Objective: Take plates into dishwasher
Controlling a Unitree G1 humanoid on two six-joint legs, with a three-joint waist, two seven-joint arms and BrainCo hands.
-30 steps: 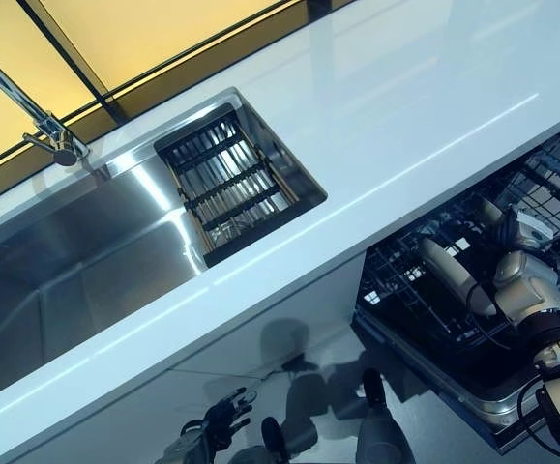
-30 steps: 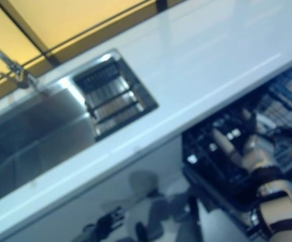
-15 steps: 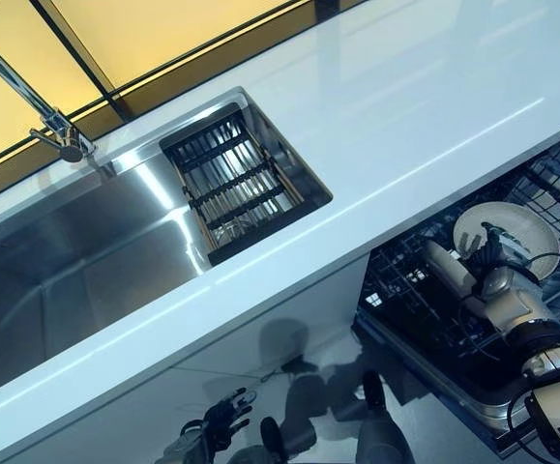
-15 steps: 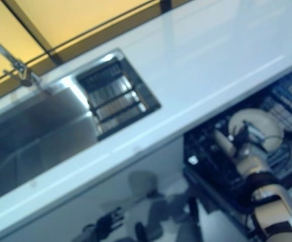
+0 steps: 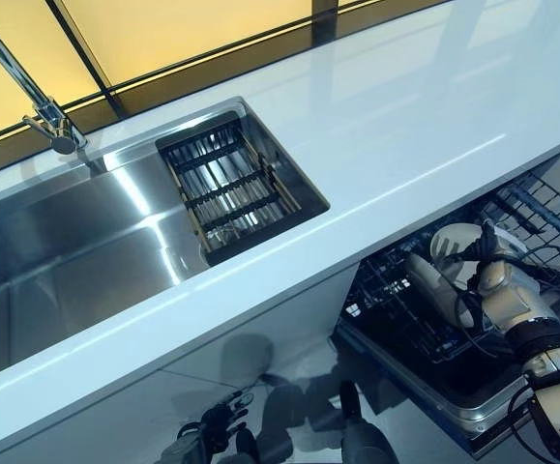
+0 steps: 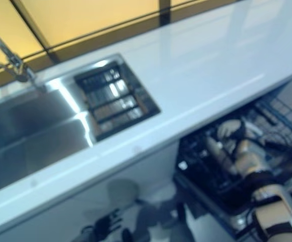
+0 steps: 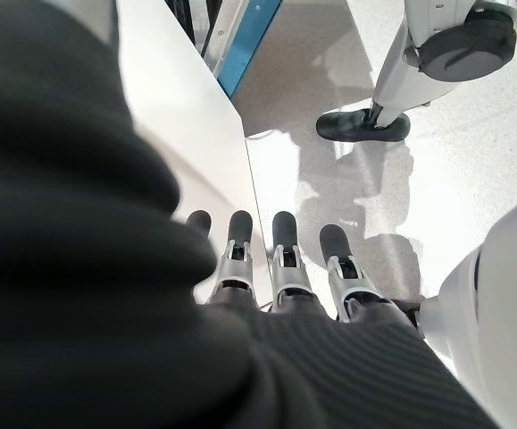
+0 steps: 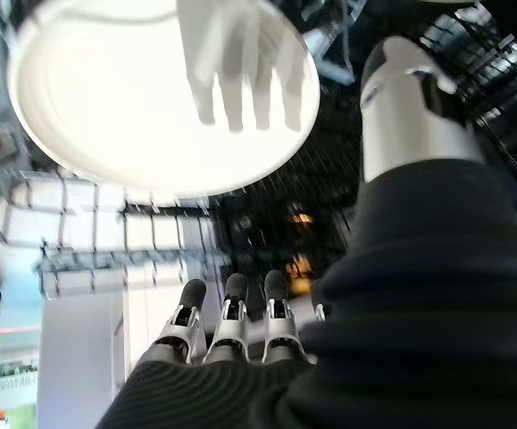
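the right hand (image 5: 492,275) sits at the right edge of the frame over the dishwasher rack (image 5: 410,324), fingers (image 8: 229,317) straight and relaxed, holding nothing. a white plate (image 8: 151,98) stands in the rack just beyond it. the left hand (image 7: 280,268), bottom centre, hangs with fingers straight beside the white cabinet (image 7: 173,125)

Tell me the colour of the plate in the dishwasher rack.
White plate, clearest in the right wrist view.

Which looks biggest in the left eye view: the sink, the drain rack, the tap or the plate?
Largest to smallest as they look:
1. sink
2. drain rack
3. tap and plate: too alike to rank; the plate is partly hidden.
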